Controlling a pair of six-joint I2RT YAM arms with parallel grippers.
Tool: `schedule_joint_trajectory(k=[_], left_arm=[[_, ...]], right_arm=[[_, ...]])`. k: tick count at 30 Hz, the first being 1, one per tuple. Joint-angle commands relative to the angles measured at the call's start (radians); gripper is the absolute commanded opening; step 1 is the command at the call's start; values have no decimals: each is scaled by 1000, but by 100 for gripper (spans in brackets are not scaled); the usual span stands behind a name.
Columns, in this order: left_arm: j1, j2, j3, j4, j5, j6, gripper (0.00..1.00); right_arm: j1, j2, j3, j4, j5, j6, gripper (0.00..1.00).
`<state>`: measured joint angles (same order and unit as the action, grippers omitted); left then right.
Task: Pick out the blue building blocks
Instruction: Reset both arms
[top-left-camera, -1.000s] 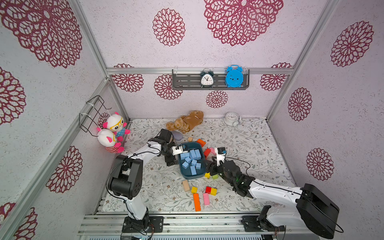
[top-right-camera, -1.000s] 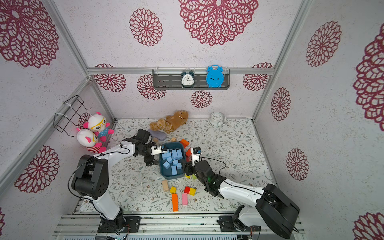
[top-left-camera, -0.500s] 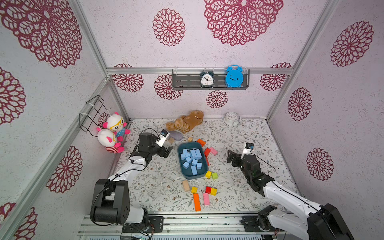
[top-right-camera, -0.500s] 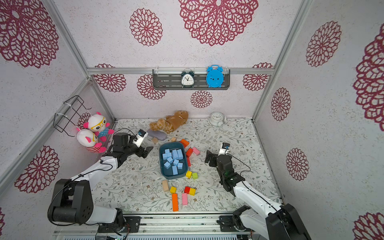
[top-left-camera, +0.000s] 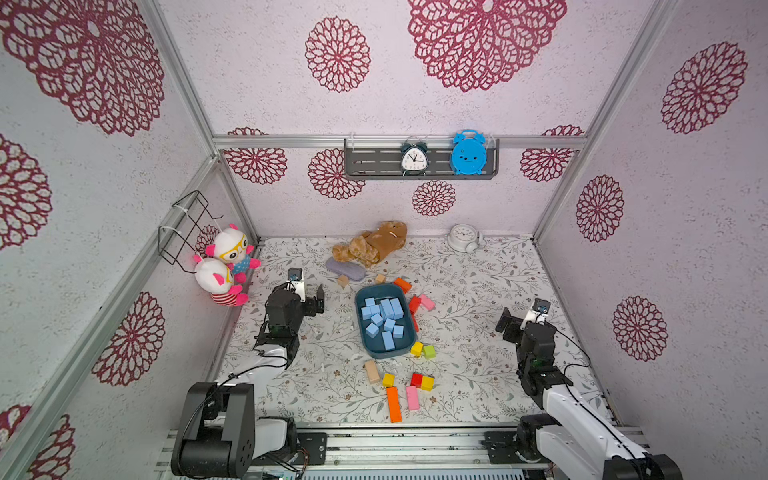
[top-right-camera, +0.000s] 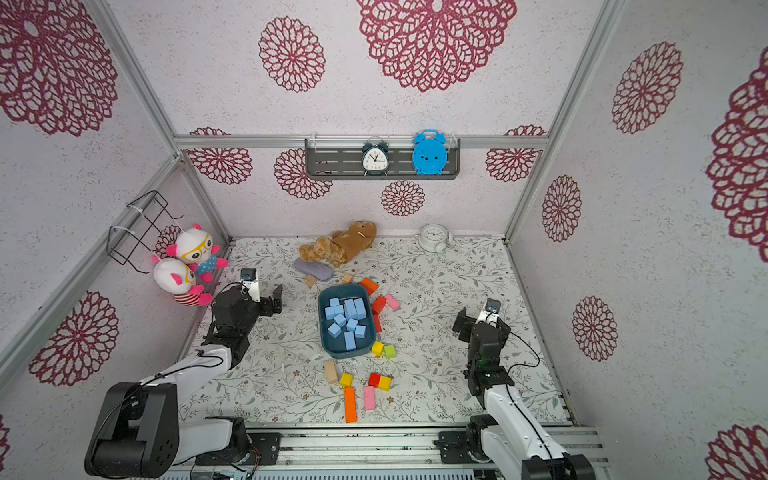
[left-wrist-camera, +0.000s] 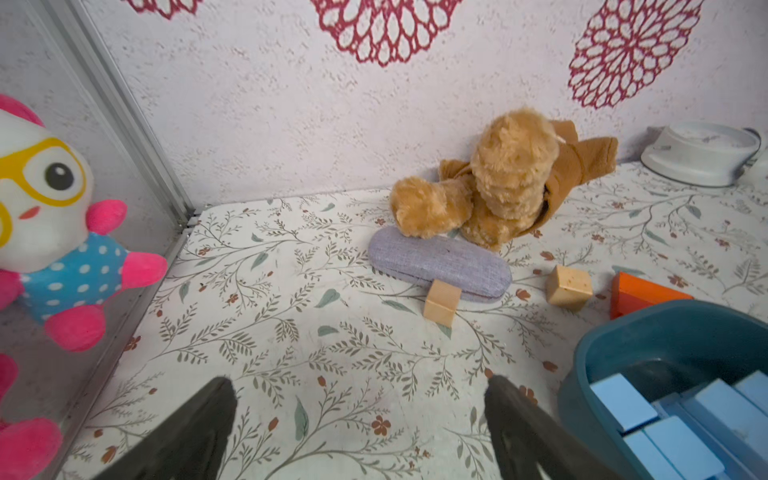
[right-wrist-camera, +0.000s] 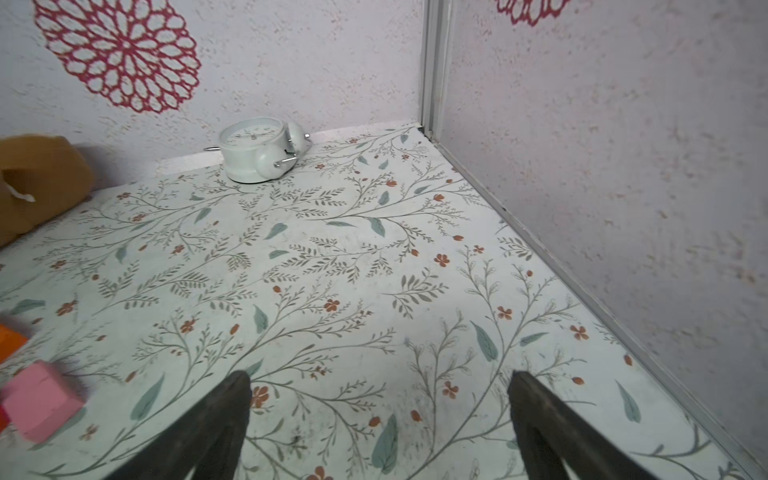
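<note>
1. The blue building blocks (top-left-camera: 386, 309) lie heaped inside the dark teal tray (top-left-camera: 358, 328). The tray sits near the middle of the floral counter (top-left-camera: 469, 291). Cubes and longer bricks are jumbled together, and many touch.
2. The left claw (top-left-camera: 309, 296) is to the tray's left and apart from it. Its jaws are spread wide and grasp nothing. In the left wrist view, bare counter shows between its fingers (left-wrist-camera: 216, 399).
3. The right claw (top-left-camera: 519, 321) is well apart from the tray, near the right wall. It is likewise released and empty, and its wrist view shows only counter between the jaws.
4. An orange block (top-left-camera: 402, 284) lies at the tray's far corner. A red block (top-left-camera: 414, 305) and a pink block (top-left-camera: 427, 302) lie beside its right edge. A yellow cube (top-left-camera: 417, 348) and a green cube (top-left-camera: 429, 351) sit together at its near corner.
5. Nearer the front lie a tan brick (top-left-camera: 372, 371), an orange brick (top-left-camera: 393, 404) and a pink brick (top-left-camera: 412, 397).
6. At the back, a brown plush bear (top-left-camera: 374, 245) rests a paw on a grey case (top-left-camera: 345, 268). A tan cube (left-wrist-camera: 442, 301) sits just beside the case. A white alarm clock (top-left-camera: 463, 237) lies near the back wall.
</note>
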<state>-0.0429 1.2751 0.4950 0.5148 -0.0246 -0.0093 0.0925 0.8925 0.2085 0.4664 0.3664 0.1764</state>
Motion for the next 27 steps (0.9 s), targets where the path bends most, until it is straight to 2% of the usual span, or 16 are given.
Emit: schedule_joint_trajectory(k=[1, 4, 7, 9, 14, 19, 27], left_arm=[[2, -32, -37, 25, -36, -31, 97], [11, 3, -58, 38, -73, -51, 97], [11, 92, -73, 151, -153, -49, 97], [10, 95, -30, 57, -181, -85, 97], [-18, 37, -138, 206, -180, -74, 97], [-72, 68, -111, 193, -270, -25, 97], [-55, 29, -131, 195, -273, -25, 97]], right_arm=[[-61, 66, -37, 210, -70, -69, 99], [-96, 170, -53, 315, -107, -115, 99], [-119, 249, -37, 384, -122, -146, 99], [-126, 286, -42, 465, -144, -179, 99], [-169, 360, -43, 585, -196, -162, 99], [-181, 407, 26, 500, -224, -157, 99], [-180, 389, 5, 521, -234, -159, 99]])
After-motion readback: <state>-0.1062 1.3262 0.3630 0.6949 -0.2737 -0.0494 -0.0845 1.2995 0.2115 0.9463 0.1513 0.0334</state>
